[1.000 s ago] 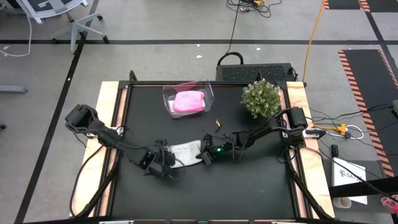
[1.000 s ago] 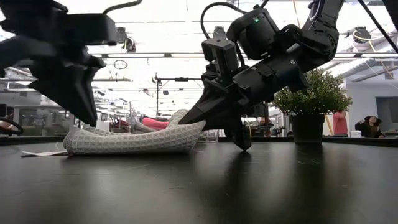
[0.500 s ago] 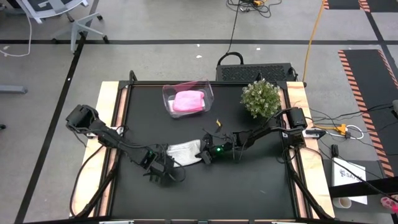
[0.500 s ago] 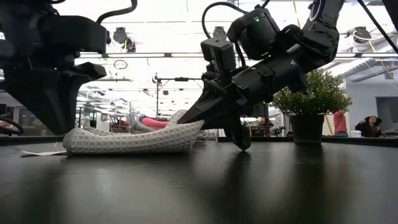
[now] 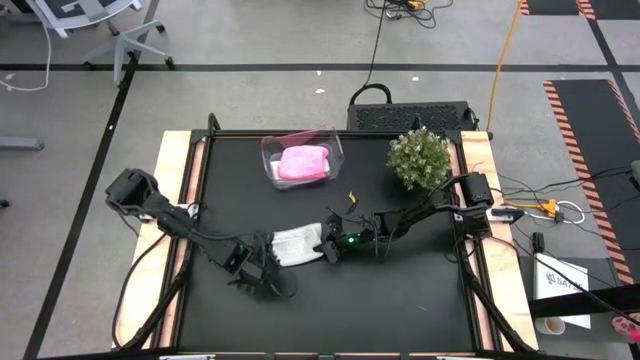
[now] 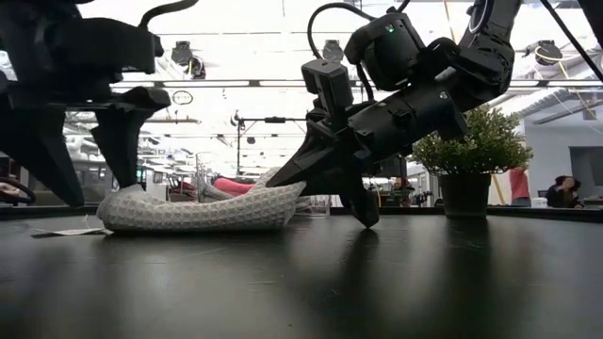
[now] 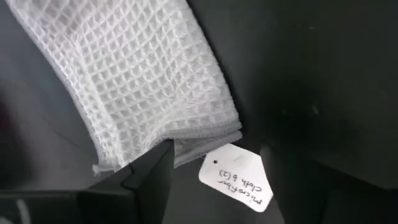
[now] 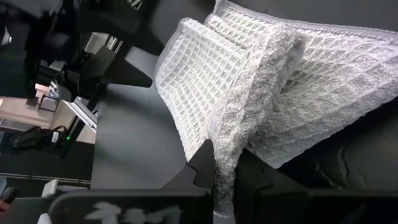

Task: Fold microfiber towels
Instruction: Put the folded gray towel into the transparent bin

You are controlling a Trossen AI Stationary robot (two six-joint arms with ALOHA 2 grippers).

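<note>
Left fingers [image 6: 80,193] spread wide, straddling the near end of the white waffle towel [image 5: 298,245], gripping nothing. Towel lies folded on the black table [image 5: 400,300], mid-table toward my left side; a paper tag [image 7: 236,176] lies just beside its corner.

Right fingers [image 8: 227,177] pinched shut on a folded edge of the same towel, lifting that end a little off the table.

Pink towel [image 5: 303,162] sits in the clear bin [image 5: 272,150] at the far side, well apart. Plant [image 5: 419,157] near the right arm's reach.

Risks as I judge them:
- My left fingers are open with the cloth between them; pulling away low could drag the layers and undo the fold.
- If my right fingers tug while the left end is free, the whole bundle may slide instead of folding.
- The right pinch seems to hold several layers; letting go unevenly could leave a skewed fold.
- The tag could catch under a fingertip.
</note>
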